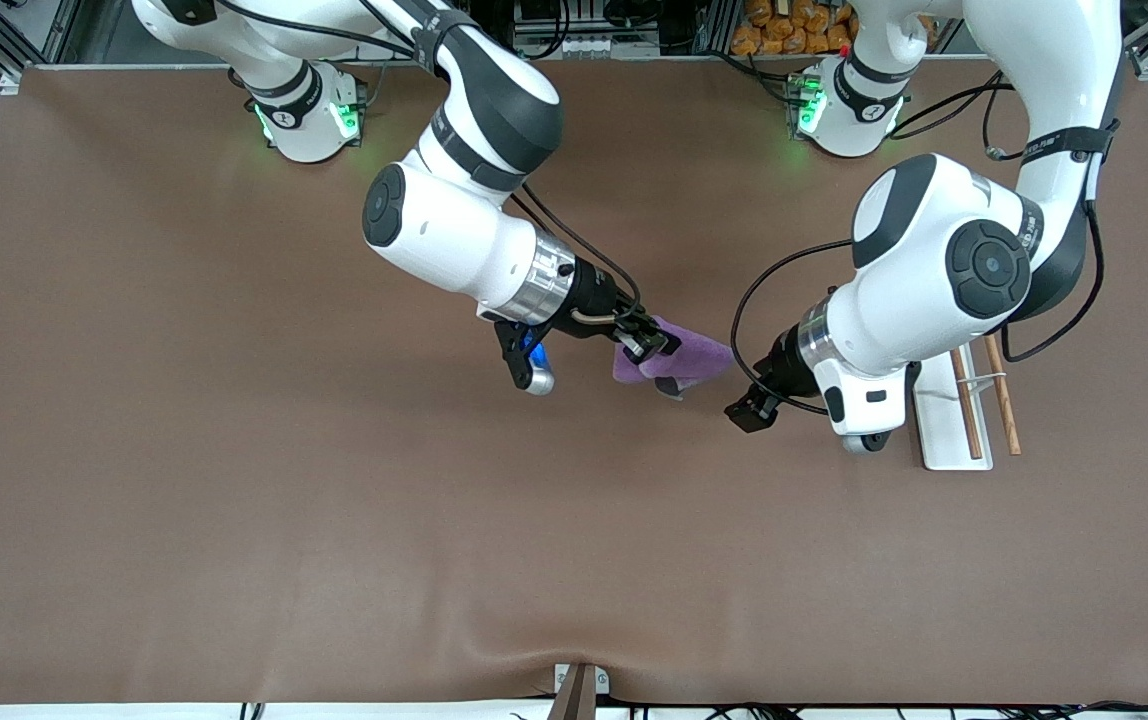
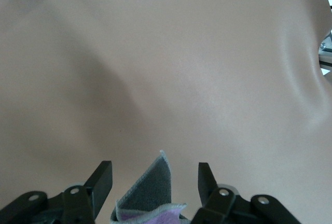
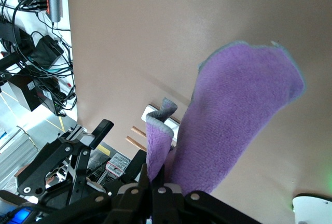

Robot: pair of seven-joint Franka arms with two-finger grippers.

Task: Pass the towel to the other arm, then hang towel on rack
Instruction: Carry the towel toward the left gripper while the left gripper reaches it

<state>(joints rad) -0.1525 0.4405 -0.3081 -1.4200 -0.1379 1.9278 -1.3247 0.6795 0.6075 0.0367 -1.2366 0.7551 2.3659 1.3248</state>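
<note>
My right gripper (image 1: pixel 649 345) is shut on the towel (image 1: pixel 679 360) and holds it in the air over the middle of the table. The towel's purple face spreads wide in the right wrist view (image 3: pixel 238 110), pinched in my right gripper (image 3: pixel 158 175). My left gripper (image 1: pixel 752 410) is open beside the towel, toward the left arm's end. In the left wrist view a dark grey corner of the towel (image 2: pixel 148 195) shows between the open fingers of my left gripper (image 2: pixel 154 180), not clamped. The rack (image 1: pixel 946 425) stands under the left arm, with two brown rods (image 1: pixel 969 400).
The brown table mat (image 1: pixel 334 500) has a raised fold near the front edge. A metal bracket (image 1: pixel 579 685) sits at the middle of that edge. The rack's white base (image 3: pixel 154 112) and my left gripper (image 3: pixel 116 149) show past the towel in the right wrist view.
</note>
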